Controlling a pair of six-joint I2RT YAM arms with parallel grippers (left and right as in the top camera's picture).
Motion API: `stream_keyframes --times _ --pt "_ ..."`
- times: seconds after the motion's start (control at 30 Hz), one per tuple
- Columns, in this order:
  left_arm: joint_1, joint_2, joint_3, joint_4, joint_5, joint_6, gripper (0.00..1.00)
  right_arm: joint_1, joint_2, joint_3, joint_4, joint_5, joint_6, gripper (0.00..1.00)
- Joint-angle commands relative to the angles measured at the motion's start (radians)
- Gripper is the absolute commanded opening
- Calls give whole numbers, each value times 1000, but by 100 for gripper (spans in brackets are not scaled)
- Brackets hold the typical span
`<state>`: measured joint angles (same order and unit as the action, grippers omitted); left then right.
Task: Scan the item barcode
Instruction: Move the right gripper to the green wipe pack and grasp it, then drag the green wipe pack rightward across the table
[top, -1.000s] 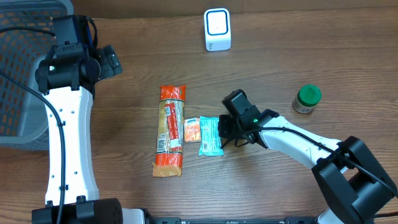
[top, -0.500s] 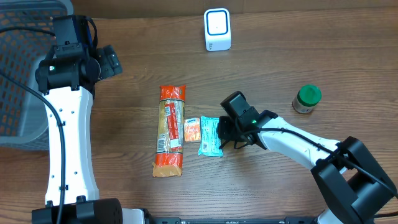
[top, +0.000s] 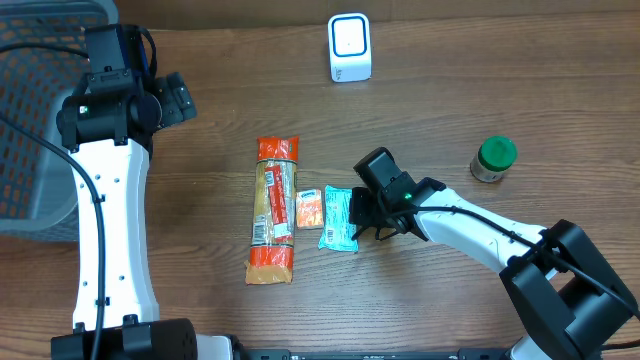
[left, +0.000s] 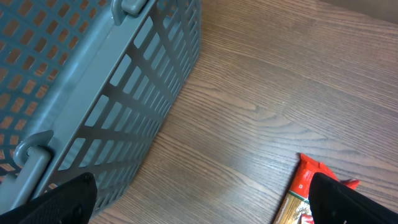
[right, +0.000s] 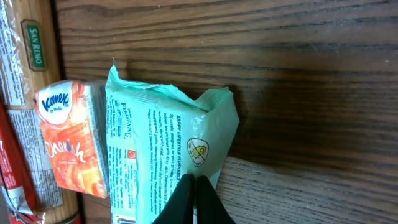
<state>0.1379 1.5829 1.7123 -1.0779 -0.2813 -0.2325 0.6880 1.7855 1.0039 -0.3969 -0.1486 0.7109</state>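
**Where the right claw nips the teal packet, its own tips hide the grip**

Although the overhead view takes in most of the table (top: 480, 90), the grey basket (top: 30, 110) at your left is cut off by the frame edge and partly covered by the left arm (top: 105, 200). The right arm (top: 470, 225) reaches in from the lower right corner, where its base runs out of shot.

The left claw (left: 208, 202) hangs fully spread beside the basket wall and holds nothing. Only its two dark tips show in its wrist camera's bottom corners.

The long pasta packet (top: 273, 210) lies near the table's middle. Just to its right sits the teal packet (right: 155, 155), flat except for a crumpled right edge.

The right claw (right: 194, 202) is closed tight on that edge, apparently pinching wrapper film. Its tips cover the exact contact, and the packet's lower end is cropped. The print is too small for you to pick out a barcode.

The white scanner (top: 349, 47) stands well apart at the far edge. The green-lidded jar (top: 493, 159) sits off to the right. The orange tissue pack (right: 68, 143) lies between the pasta and teal packets.
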Motion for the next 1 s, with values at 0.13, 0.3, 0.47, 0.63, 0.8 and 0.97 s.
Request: stream_keyframes --times 0.13,0.3,0.47,0.63,0.8,0.97 --pt "-1 -14 19 0 -14 8 100 6 8 -5 2 13 0 9" --pt "-1 -14 19 1 -14 8 100 27 9 -6 6 29 0 16" --pt "-1 -14 19 0 -14 8 100 33 9 -6 10 33 0 4" --pt "-1 -14 19 1 -14 8 100 26 8 -5 -3 33 0 4" --pt "-1 -14 19 1 -14 8 100 -17 -46 19 -101 34 -53 4" --pt "-1 -14 19 0 -14 8 100 -81 -140 25 -235 135 -144 4"
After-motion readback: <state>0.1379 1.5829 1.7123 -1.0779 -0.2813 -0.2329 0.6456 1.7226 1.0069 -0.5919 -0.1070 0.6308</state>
